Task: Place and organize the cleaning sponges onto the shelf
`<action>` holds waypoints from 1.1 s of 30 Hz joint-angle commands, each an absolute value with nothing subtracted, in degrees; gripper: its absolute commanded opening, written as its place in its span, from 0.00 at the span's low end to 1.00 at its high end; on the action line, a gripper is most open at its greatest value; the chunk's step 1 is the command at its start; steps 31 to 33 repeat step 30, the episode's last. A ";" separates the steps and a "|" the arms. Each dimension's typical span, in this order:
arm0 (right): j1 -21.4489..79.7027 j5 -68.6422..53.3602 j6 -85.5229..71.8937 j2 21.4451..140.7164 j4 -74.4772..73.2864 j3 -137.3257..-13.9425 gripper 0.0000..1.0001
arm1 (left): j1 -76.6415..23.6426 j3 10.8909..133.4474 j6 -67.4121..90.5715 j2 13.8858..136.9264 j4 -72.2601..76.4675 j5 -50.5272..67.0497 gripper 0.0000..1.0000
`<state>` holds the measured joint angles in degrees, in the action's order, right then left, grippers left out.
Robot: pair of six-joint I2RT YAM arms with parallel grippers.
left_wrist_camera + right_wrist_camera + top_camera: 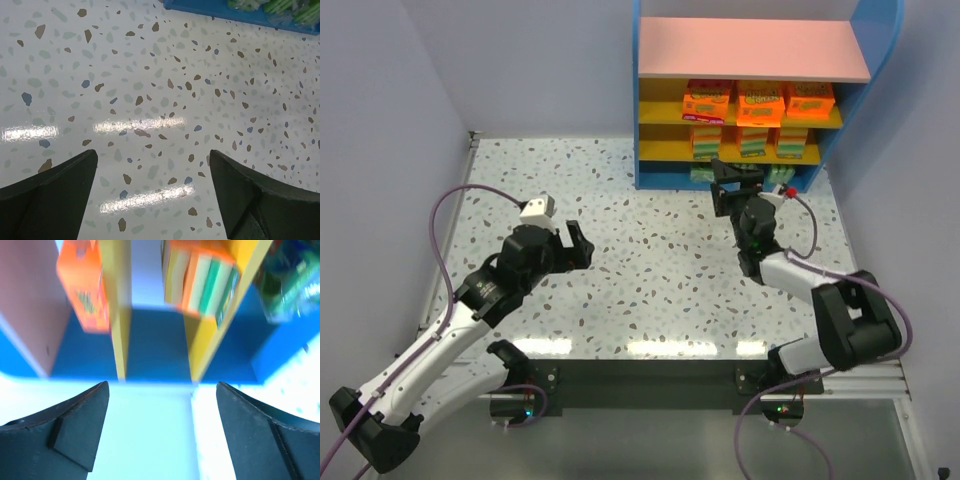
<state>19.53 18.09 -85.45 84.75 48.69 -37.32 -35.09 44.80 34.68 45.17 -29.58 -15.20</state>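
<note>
The shelf (pixel 753 49) stands at the table's far right, with a pink top board, yellow tiers and a blue frame. Orange cleaning sponges (pixel 760 102) sit in a row on its upper tier. More packs (pixel 752 142) with green edges fill the tier below, and green ones (pixel 703 175) lie at the bottom. My right gripper (pixel 740 178) is open and empty, just in front of the bottom tier. In its rolled wrist view the right gripper (pixel 162 390) faces the yellow tier boards (pixel 119 300), an orange pack (pixel 82 285) and stacked packs (pixel 200 282). My left gripper (pixel 578 245) is open and empty over the table.
The speckled table (pixel 640 250) spreads between the arms. In the left wrist view the left gripper (pixel 152 160) hovers over bare table, with the shelf's blue base (pixel 215 9) and green sponges (pixel 280 6) at the top right. Grey walls enclose the left and back sides.
</note>
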 commanded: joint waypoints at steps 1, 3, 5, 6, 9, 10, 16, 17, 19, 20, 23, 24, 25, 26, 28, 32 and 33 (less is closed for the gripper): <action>19.07 4.42 -74.20 75.78 41.51 -34.20 0.94 | -34.80 45.88 33.49 44.47 -23.13 -15.74 1.00; 19.16 -1.45 -66.74 72.00 33.08 -33.05 0.99 | -34.80 46.23 32.35 44.73 -22.33 -15.30 1.00; 19.07 -4.91 -58.33 66.73 22.40 -33.57 0.99 | -34.80 46.84 31.38 45.17 -21.97 -14.86 1.00; 19.16 -8.14 -55.84 65.14 19.02 -33.66 0.99 | -34.80 47.63 31.20 45.70 -21.97 -14.85 1.00; 19.25 -10.72 -47.48 58.29 6.89 -32.96 0.99 | -34.80 49.13 30.67 46.32 -21.71 -14.68 1.00; 19.16 -10.29 -45.81 54.88 0.59 -32.78 0.99 | -34.80 49.39 30.41 46.23 -21.45 -14.59 1.00; 19.16 -6.77 -39.11 41.94 -16.75 -30.42 0.99 | -34.80 51.32 28.48 43.77 -19.25 -15.73 1.00; 19.16 -6.51 -38.85 38.88 -18.18 -30.24 0.99 | -34.72 52.46 28.13 43.33 -19.34 -16.08 1.00; 19.16 -6.42 -38.85 35.86 -21.52 -29.62 0.99 | -34.80 53.96 27.25 42.89 -20.21 -16.61 1.00; 19.16 -5.98 -39.37 33.42 -22.49 -29.36 0.99 | -34.80 55.36 26.99 42.46 -20.56 -16.61 1.00; 19.16 -3.27 -39.64 30.25 -25.22 -28.57 0.99 | -34.80 57.91 26.11 42.02 -21.88 -15.83 1.00; 19.16 -2.12 -39.64 29.80 -26.01 -28.74 0.99 | -34.80 58.27 25.67 42.01 -22.06 -15.04 1.00; 19.16 -1.33 -39.64 29.62 -27.15 -29.00 0.99 | -34.80 58.53 24.79 41.92 -22.32 -14.16 1.00; 19.16 -0.27 -39.46 29.53 -27.59 -29.18 0.99 | -34.80 58.71 24.52 41.75 -22.24 -12.85 1.00; 19.25 -0.18 -39.38 29.79 -29.00 -30.14 0.99 | -34.80 58.71 23.73 41.66 -22.68 -12.48 1.00; 19.16 3.23 -39.81 30.06 -30.23 -30.93 0.99 | -34.80 58.27 23.56 40.87 -22.15 -12.48 1.00; 19.16 3.23 -39.81 30.06 -30.23 -30.93 0.99 | -34.80 58.27 23.56 40.87 -22.15 -12.48 1.00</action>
